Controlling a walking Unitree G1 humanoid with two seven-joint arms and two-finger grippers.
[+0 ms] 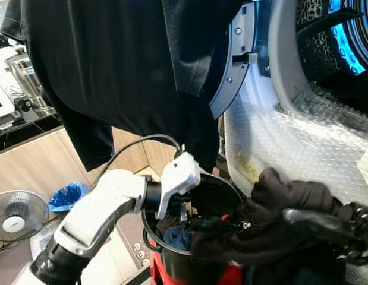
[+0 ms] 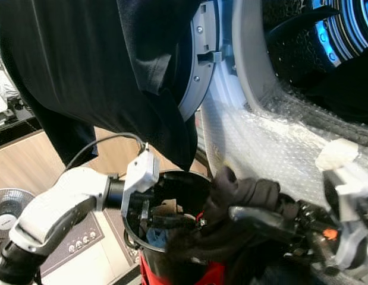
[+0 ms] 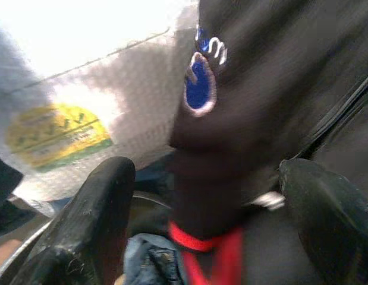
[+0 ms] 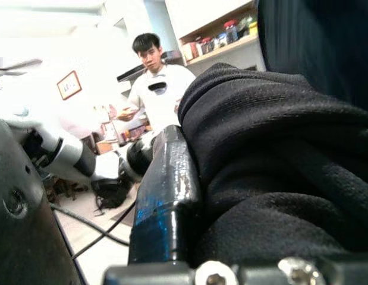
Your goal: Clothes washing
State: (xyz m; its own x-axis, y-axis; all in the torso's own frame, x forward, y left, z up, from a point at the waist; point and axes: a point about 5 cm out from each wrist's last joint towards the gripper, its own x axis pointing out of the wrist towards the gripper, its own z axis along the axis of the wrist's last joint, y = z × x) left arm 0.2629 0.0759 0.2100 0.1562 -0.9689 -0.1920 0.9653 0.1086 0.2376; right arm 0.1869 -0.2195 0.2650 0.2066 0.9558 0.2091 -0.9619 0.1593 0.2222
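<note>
Right claw [image 2: 255, 217] clamps dark garment [image 2: 243, 196]; left claw [image 3: 201, 225] spread over basket [image 1: 231, 193].

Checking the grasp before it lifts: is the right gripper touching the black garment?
Touching. In the right wrist view the black garment bulges against the right gripper's finger, no gap between them.

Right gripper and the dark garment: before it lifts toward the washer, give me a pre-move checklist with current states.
1. Right gripper shut on dark garment: ok.
2. Garment free of the black basket: not ok, part hangs at the rim.
3. Left gripper out of the way: not ok, fingers open at the basket mouth beside the garment.
4. Washer door open: ok.
5. Black shirt clear of the door: not ok, draped over it.
6. Drum space: cannot tell.
</note>
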